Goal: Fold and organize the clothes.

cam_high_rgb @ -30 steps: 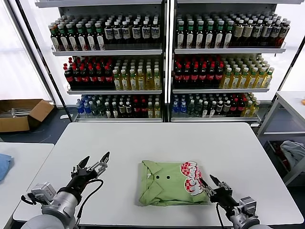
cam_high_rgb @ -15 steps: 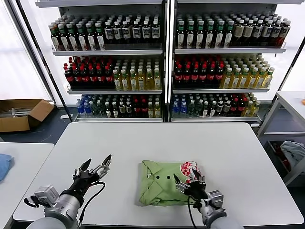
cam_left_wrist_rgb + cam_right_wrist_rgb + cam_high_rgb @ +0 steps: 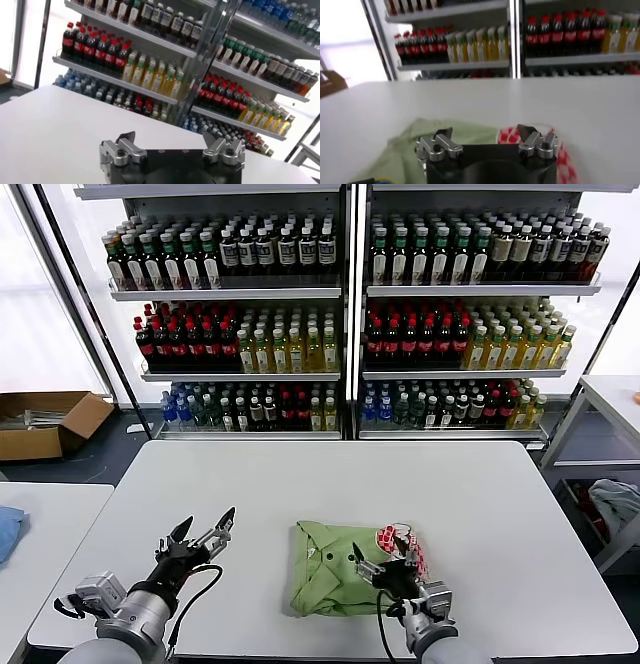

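My right gripper [image 3: 383, 552] hangs low over the near half of the folded light green shirt [image 3: 330, 579], its fingers spread wide with nothing between them; from my right wrist I see the green cloth [image 3: 400, 150] and the red-and-white logo [image 3: 567, 160] just beneath the fingertips [image 3: 442, 134]. My left gripper [image 3: 205, 529] hovers above bare tabletop well apart from the shirt, likewise spread wide and empty. The shirt lies folded into a rough square on the white table [image 3: 480, 494], collar and small buttons [image 3: 340, 554] facing up, logo [image 3: 398, 536] at its right side. Beyond the table stand shelves of bottles [image 3: 350, 334].
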Controlling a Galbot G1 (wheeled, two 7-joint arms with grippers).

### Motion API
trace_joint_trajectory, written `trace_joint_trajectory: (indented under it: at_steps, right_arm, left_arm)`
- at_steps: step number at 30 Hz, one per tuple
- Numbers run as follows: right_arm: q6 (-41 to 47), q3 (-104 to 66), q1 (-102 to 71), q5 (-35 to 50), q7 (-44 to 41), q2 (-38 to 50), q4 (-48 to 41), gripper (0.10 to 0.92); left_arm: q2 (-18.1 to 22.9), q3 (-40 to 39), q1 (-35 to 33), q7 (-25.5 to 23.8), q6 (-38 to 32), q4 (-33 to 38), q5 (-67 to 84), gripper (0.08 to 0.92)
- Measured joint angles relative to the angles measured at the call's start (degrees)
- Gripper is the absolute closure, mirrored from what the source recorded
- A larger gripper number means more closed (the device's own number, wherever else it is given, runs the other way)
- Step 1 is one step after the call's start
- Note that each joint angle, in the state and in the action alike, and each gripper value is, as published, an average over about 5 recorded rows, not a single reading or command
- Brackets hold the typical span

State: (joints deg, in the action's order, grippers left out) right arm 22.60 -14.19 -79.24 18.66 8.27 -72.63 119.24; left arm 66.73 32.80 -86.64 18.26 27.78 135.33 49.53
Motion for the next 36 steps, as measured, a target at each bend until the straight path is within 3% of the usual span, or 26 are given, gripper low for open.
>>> trace_joint_trajectory:
  at_steps: [12, 24, 36]
  right_arm:
    - [-5.3, -15.3, -6.0, 1.7, -6.4, 1.4, 5.8, 0.203]
    - [-11.6, -33.1, -11.8, 2.9, -16.6, -0.9, 3.8, 0.203]
    - [-14.9, -38.8, -14.8, 3.3, -21.2, -3.6, 3.5, 0.203]
  left_arm:
    - [0.5, 1.9, 0.1, -6.2, -2.7, -2.9, -5.6, 0.177]
    - [2.8, 7.4, -1.3, -17.5, -7.0, -6.5, -10.4, 0.177]
    - [5.8, 15.1, -2.8, -25.8, -10.0, -7.9, -11.8, 0.177]
